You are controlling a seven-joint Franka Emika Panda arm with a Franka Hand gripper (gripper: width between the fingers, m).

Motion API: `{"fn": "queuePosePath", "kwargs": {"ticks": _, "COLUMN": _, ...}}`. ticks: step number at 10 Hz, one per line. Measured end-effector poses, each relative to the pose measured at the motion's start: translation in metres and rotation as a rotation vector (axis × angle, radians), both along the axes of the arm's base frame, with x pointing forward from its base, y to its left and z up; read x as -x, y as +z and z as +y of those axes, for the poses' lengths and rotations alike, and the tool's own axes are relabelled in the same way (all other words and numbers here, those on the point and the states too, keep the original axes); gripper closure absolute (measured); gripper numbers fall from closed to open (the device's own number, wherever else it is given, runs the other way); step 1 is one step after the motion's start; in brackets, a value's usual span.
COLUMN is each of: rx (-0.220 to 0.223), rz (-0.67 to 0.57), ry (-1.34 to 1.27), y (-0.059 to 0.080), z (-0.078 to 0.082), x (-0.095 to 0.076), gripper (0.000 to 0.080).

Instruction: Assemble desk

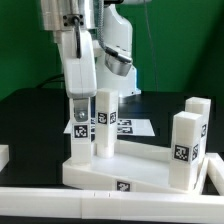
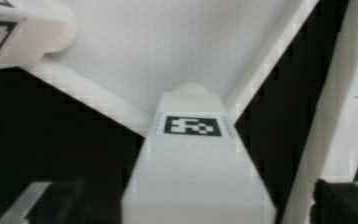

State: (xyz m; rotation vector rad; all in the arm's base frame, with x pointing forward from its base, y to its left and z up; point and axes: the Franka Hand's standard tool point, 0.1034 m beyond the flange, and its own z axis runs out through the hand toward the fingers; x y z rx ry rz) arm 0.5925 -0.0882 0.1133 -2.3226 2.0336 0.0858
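1. Right now my gripper is opening around a leg, judging by how the exterior view shows the fingers flanking its upper part and the wrist view shows the tagged leg running straight out from me.
2. Its long axis is vertical, in line with my fingers, and it stands directly below me, its lower end on the panel's corner.
3. Beside it, toward the exterior view's right, a second leg stands upright on the panel, very near mine.
4. Farther out, two more legs stand at the panel's corners on the exterior view's right, one behind the other.
5. From the wrist view the panel's white surface and raised rim lie under the leg's tip, so the corner socket I want should be straight down; the socket itself is hidden.
6. My judgement: the coming move is letting go of the leg, leaving it standing on the panel.
7. Behind the panel lies the marker board; a white rail runs along the front.
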Motion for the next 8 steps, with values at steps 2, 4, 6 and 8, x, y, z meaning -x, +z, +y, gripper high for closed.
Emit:
{"fn": "queuePosePath", "kwargs": {"ticks": 2, "rx": 0.001, "rz": -0.011, "ry": 0.138, "y": -0.0004, "z": 0.0018, "x": -0.0003, "gripper": 0.016}}
{"fn": "queuePosePath", "kwargs": {"ticks": 4, "rx": 0.001, "rz": -0.033, "ry": 0.388, "y": -0.0003, "z": 0.0014, "x": -0.0008, "gripper": 0.0151}}
{"fn": "queuePosePath", "kwargs": {"ticks": 6, "rx": 0.001, "rz": -0.042, "ry": 0.518, "y": -0.0004, "z": 0.0011, "x": -0.0007, "gripper": 0.0151}}
{"fn": "queuePosePath", "kwargs": {"ticks": 8, "rx": 0.0, "rz": -0.051, "ry": 0.633, "y": -0.0004, "z": 0.001, "x": -0.0007, "gripper": 0.0151}}
